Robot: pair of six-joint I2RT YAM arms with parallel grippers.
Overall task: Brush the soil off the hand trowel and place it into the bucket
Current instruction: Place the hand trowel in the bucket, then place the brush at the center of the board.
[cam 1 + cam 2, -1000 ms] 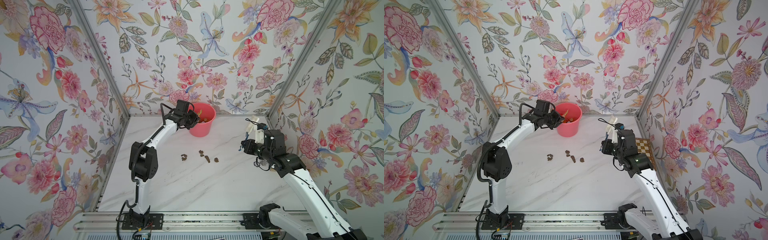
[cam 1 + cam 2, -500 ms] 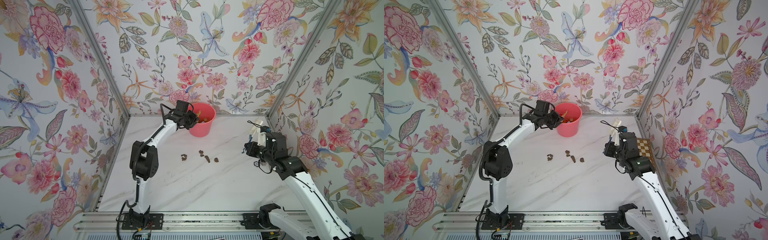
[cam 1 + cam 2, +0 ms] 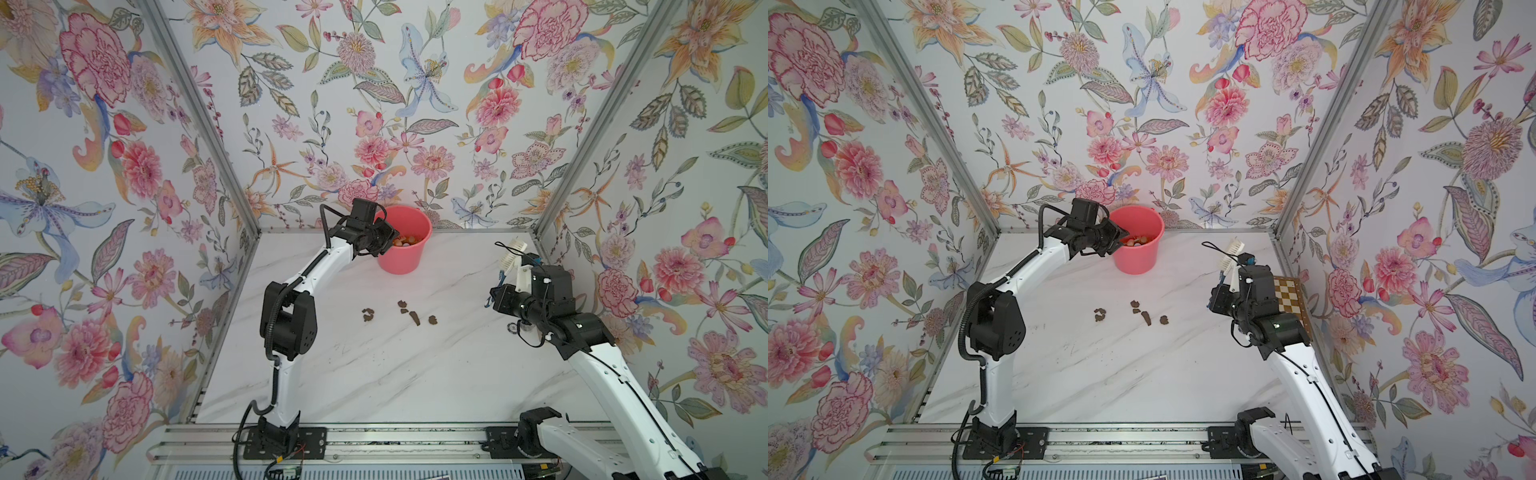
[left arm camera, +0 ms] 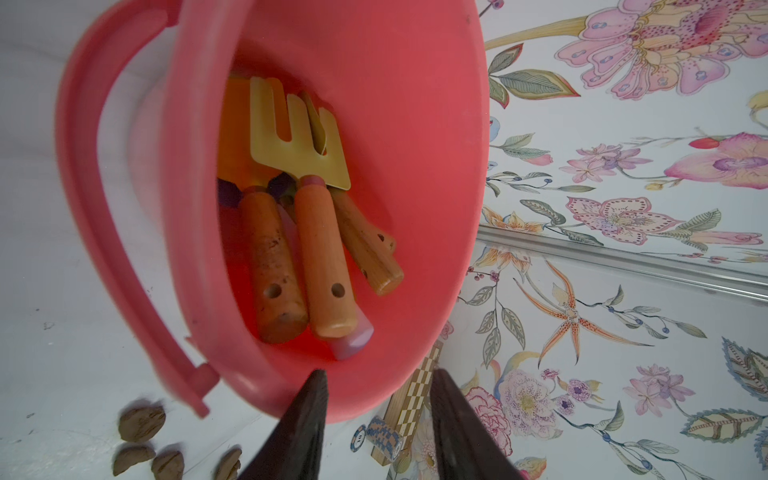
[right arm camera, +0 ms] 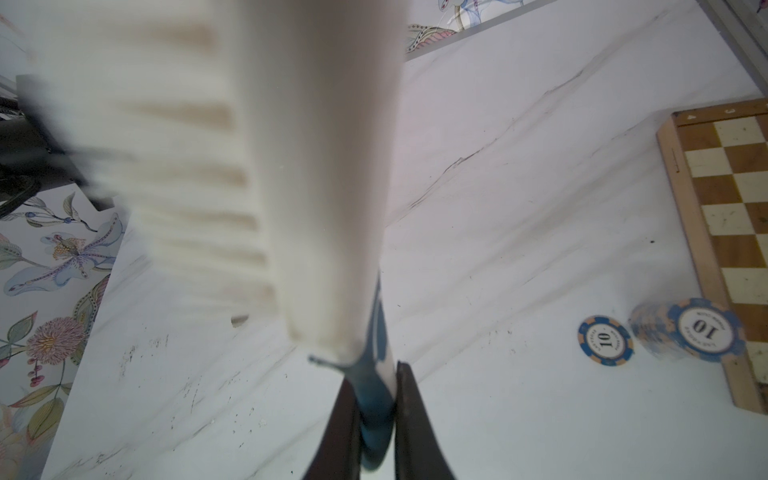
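There was the bucket (image 3: 402, 249), standing at the far edge of the table (image 3: 374, 374), about midway along it. The left gripper (image 4: 379, 376) hung right at the rim, jaws apart with nothing between them. Inside lay a bundle of wooden-handled tools: a yellow fork (image 4: 291, 137) on top and, beside it, what I took for the trowel (image 4: 272, 257), its handle speckled dark and its orange blade mostly hidden under the fork. Out in the middle of the table sat the soil (image 3: 409, 313), a few brown lumps well apart from the bucket. Over by the right edge, the right gripper (image 5: 376, 399) was raised off the table, jaws clamped on the blue handle of a brush (image 5: 316, 166), white bristles up. Below it lay poker chips (image 5: 604, 340) just beside a chessboard (image 5: 731, 216).
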